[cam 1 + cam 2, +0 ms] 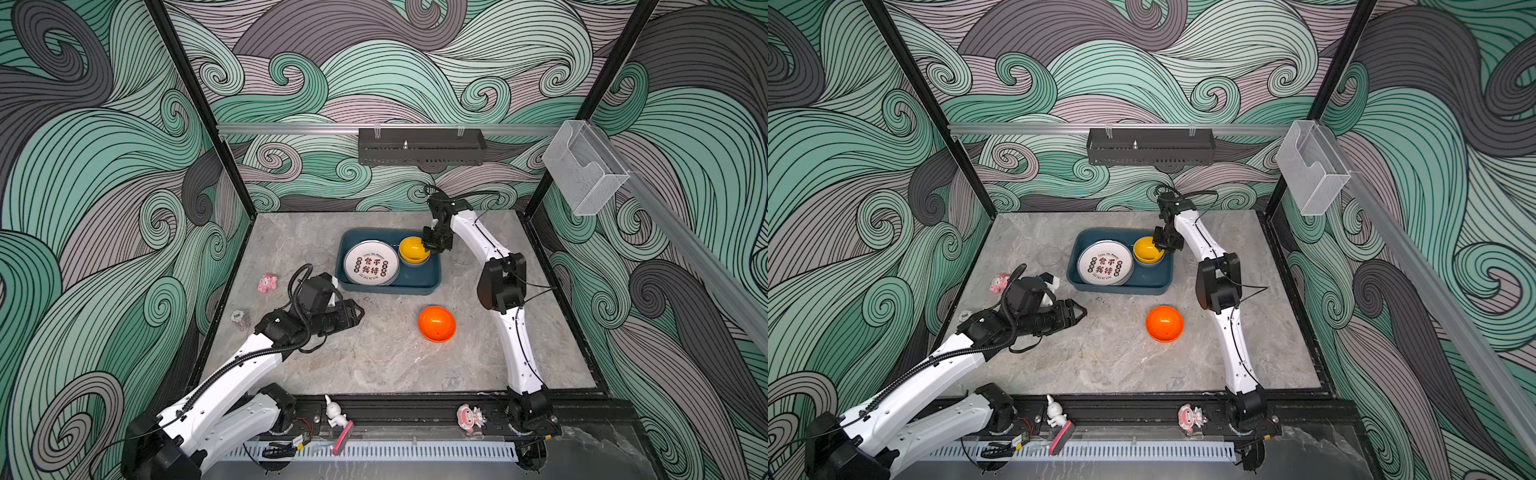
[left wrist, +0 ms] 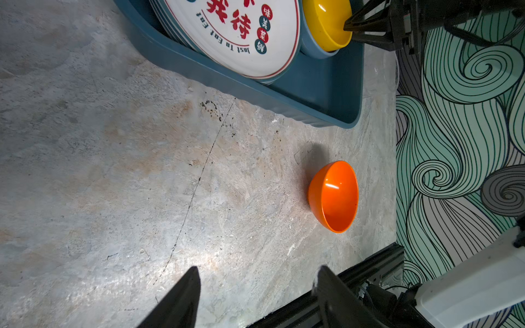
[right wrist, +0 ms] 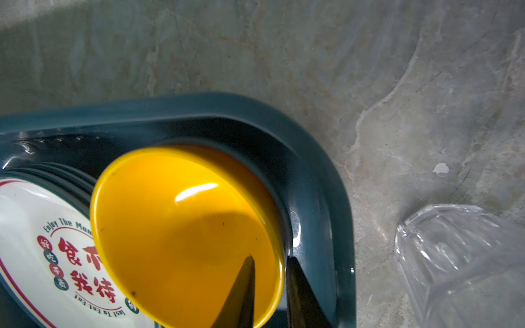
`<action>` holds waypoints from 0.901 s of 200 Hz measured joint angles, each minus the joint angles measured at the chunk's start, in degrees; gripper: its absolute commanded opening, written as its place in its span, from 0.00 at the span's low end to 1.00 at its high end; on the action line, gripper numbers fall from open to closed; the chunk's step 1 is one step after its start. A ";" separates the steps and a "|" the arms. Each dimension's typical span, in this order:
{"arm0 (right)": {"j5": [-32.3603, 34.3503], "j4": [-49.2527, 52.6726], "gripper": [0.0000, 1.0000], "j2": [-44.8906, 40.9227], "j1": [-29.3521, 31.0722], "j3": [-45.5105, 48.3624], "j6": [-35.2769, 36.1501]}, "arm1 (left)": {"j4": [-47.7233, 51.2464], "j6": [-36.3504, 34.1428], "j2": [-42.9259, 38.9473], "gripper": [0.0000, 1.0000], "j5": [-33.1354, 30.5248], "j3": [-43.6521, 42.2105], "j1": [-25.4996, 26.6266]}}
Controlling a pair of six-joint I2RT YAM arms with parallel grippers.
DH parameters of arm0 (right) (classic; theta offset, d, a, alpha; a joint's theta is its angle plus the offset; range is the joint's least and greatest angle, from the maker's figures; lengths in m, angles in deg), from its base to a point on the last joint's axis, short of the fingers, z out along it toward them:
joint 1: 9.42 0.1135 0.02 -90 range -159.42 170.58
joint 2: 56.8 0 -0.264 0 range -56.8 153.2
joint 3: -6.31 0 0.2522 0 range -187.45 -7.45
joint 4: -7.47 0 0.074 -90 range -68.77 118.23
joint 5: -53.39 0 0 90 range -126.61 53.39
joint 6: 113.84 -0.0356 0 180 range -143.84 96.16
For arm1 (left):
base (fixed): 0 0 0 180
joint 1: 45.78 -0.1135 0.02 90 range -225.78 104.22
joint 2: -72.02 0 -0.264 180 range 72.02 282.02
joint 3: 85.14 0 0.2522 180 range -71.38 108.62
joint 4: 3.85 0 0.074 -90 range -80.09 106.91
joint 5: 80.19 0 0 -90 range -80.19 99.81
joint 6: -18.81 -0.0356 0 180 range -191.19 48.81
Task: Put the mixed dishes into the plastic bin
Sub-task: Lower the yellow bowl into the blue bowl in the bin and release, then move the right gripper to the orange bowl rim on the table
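ROBOT SORTS THE DISHES: The right gripper (image 3: 270, 258) straddles the rim of a small glossy yellow plastic bowl (image 3: 176, 227), one black finger inside and one outside. Whether the jaws pinch the wall or merely bracket it cannot be told. The bowl sits nested in a small blue bowl (image 2: 308, 46) in the far right corner of the shallow dark teal rectangular plastic bin (image 1: 428, 279). It is just beside a stack of round white printed plates (image 1: 371, 262) that fills the bin's left half.

The left gripper (image 2: 258, 268) hovers well above the grey marbled tabletop (image 1: 374, 357) in front of the bin, its jaws wide apart and empty.

Three dishes lie outside the bin. A small orange plastic bowl (image 1: 436, 323) stands upright on the table in front of it. A clear glass tumbler (image 3: 460, 255) stands near its right wall, and a second tumbler (image 1: 318, 255) near its left.

The orange bowl looks light and stiff but slick, so a pinch across its rim, one finger in and one out, seems the surest hold. The tumblers look heavier, smooth and breakable, and are hard to make out against the stone. A grip across the wall near the lip, and a gentle set-down clear of the plates, would suit them.
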 measured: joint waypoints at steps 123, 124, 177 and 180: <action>0.52 -2.29 0.29 -22.84 1.79 18.14 1.77 | -1.49 -1.62 0.39 0.69 1.53 0.52 0.00; 0.52 -2.43 0.29 -23.06 1.81 18.45 1.79 | -1.49 -1.62 0.44 0.69 1.60 0.55 0.00; -1.09 -8.26 0.32 -36.37 2.47 37.77 1.77 | -2.54 -3.37 5.27 0.71 6.32 3.72 0.00; -1.25 -8.59 0.32 -37.09 2.47 38.86 1.75 | -2.64 -3.45 5.57 0.71 6.60 3.89 0.00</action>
